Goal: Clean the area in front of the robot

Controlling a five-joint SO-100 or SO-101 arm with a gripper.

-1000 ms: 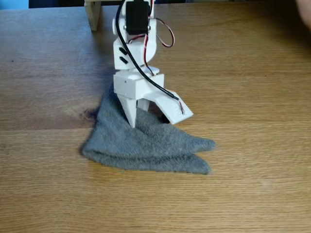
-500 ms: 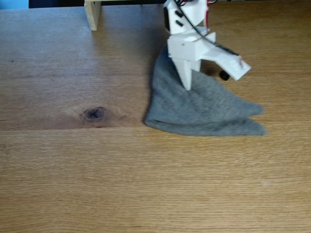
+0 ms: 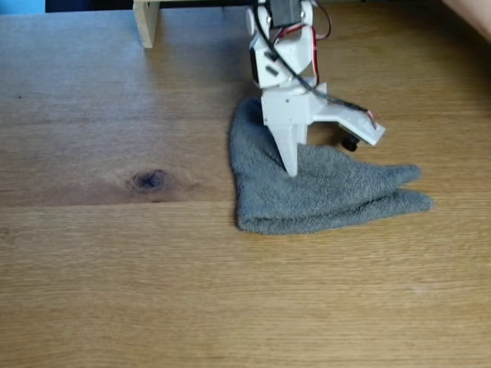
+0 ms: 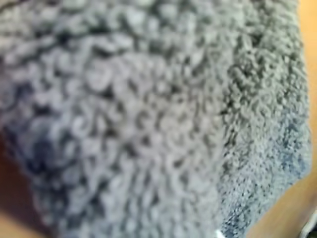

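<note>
Toward the far edge of the light brown oak-grain plank desk [image 3: 115, 291], the small white plastic robot arm with black servos and red and black wires [image 3: 284, 57] stands over a folded grey terry cloth [image 3: 322, 192]. Its jaws are spread: the pointed fixed finger [image 3: 290, 157] presses into the cloth, the other splays rightward. The blurred wrist view seems filled by grey loops [image 4: 148, 119].

Grey terry cloth [image 3: 322, 192] folded, mid-frame – pale wood post [image 3: 146, 21] top left

White robot [image 3: 285, 57] stands on oak tabletop [image 3: 115, 268], pointed tool [image 3: 291, 165] down
</note>
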